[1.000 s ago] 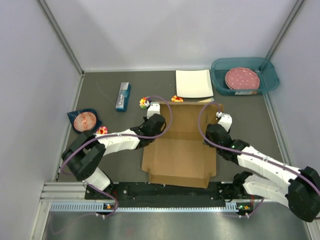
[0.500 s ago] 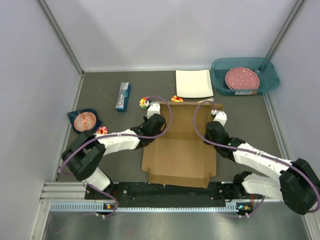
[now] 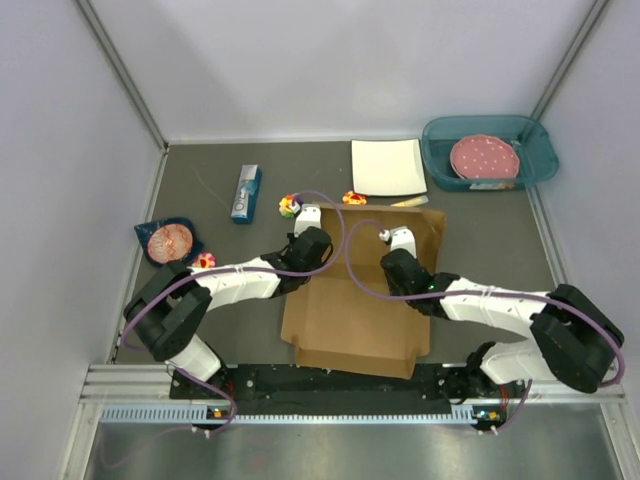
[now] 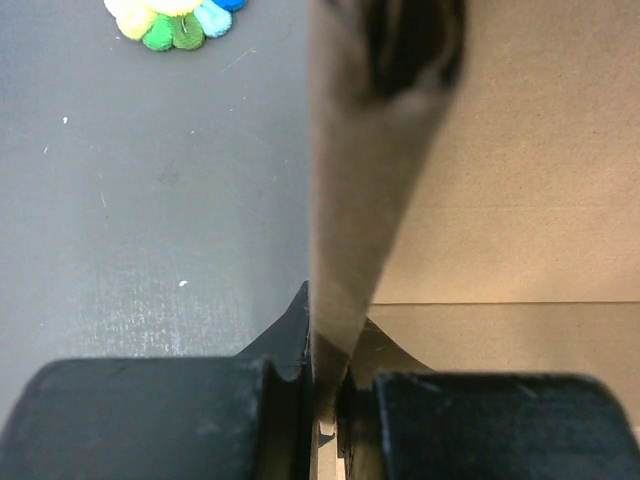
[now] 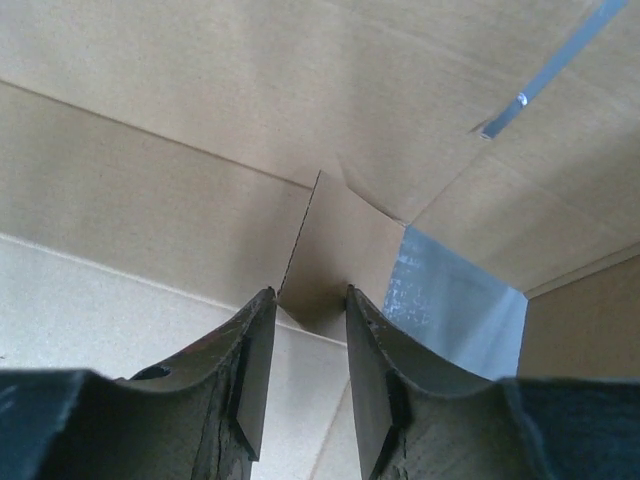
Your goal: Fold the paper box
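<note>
Matte brown corrugated paper box (image 3: 355,315), left gripper (image 4: 325,380) clenched on its upright flap (image 4: 350,200), right gripper (image 5: 310,310) parted, creased tab edge (image 5: 300,240) between its jaws, contact unclear

paper box (image 3: 350,310) ctr near edge, plate (image 3: 388,167) behind it, bin (image 3: 432,150) back R, carton (image 3: 246,192) back L

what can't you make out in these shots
- Left wrist view: the box flap in the left gripper blurs close to the lens.
- Right wrist view: whether the right gripper touches the flap edge ahead of it.
- Top view: the pink thing in the teal bin, too small to identify.
</note>
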`<action>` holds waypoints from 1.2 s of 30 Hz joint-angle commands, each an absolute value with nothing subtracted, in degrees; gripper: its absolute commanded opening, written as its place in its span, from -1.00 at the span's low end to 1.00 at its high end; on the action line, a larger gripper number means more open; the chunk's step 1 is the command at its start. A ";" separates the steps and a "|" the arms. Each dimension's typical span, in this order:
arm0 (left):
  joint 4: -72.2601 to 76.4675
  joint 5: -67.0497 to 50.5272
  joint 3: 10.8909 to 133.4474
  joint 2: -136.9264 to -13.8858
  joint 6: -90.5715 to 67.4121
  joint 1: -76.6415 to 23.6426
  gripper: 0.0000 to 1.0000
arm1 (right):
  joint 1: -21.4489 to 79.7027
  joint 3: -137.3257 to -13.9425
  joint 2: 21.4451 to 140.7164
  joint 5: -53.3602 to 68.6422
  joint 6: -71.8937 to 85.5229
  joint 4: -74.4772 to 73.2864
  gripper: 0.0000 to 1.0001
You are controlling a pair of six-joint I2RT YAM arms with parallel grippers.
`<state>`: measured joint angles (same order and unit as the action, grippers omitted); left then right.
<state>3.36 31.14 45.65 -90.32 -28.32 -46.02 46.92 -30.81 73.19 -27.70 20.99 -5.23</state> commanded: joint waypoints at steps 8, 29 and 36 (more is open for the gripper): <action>-7.82 30.32 43.15 -93.43 -28.04 -45.44 -1.00 | 48.78 -38.49 63.92 -31.02 19.42 -13.52 0.14; -8.44 28.30 43.59 -92.46 -29.00 -45.44 -1.00 | 30.50 -43.86 46.22 -22.42 32.44 -17.15 0.22; -8.35 28.21 43.68 -92.37 -28.48 -45.44 -1.00 | 30.50 -45.96 51.15 -22.85 22.42 -13.63 0.24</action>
